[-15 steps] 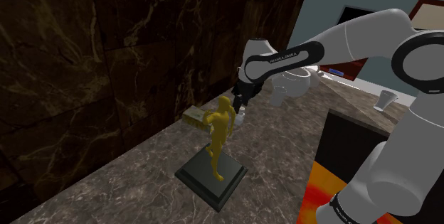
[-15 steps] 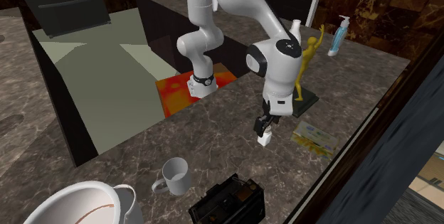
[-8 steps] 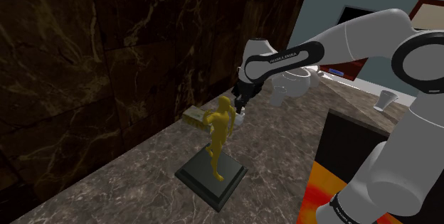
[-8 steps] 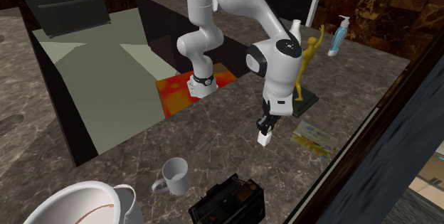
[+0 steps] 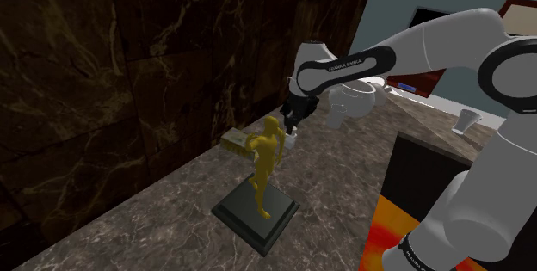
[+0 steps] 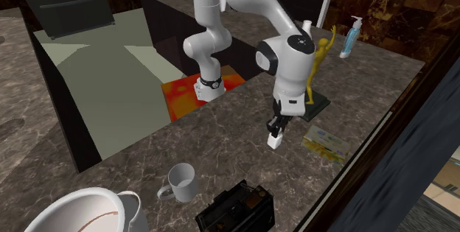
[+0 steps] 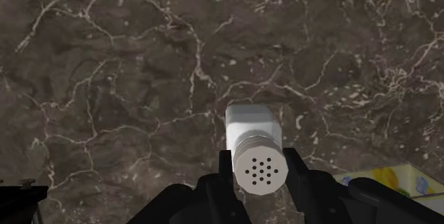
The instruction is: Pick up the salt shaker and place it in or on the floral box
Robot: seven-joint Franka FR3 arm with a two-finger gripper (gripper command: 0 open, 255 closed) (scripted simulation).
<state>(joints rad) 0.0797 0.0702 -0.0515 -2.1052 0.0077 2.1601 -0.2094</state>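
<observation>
In the shoulder view, the claw point(image 5: 293, 128) is a little higher than a second ago. It holds the white salt shaker point(image 5: 291, 141) behind the golden statue point(image 5: 265, 163). The floral box point(image 5: 234, 141) lies flat near the wall-side edge of the tabletop point(image 5: 163, 205). In the second exterior view the same change is clearer. The salt shaker point(image 6: 274, 140) hangs from the claw point(image 6: 276, 128) and is now off the dark marble tabletop point(image 6: 383, 68), whereas one second ago it was lower. I judge that the pick-up is done and that the carry to the box is what remains. The floral box point(image 6: 326, 143) is near the shaker, toward the wall-side edge, just beside the dark base of the statue point(image 6: 318, 62). It appears to be a low closed box, and I see nothing on its top, so the shaker will probably have to stand on it. A grey mug point(image 6: 180, 181) stands well apart on the other side of the shaker, and nothing shows inside it. In the wrist view, the two black fingers of the claw point(image 7: 257, 178) clasp the salt shaker point(image 7: 254, 148) between them, its cap of small holes turned to the camera. The veined tabletop point(image 7: 142, 80) is below it. A yellow and blue corner of the floral box point(image 7: 395, 180) comes in beside one finger, so the claw is not yet above the box.
</observation>
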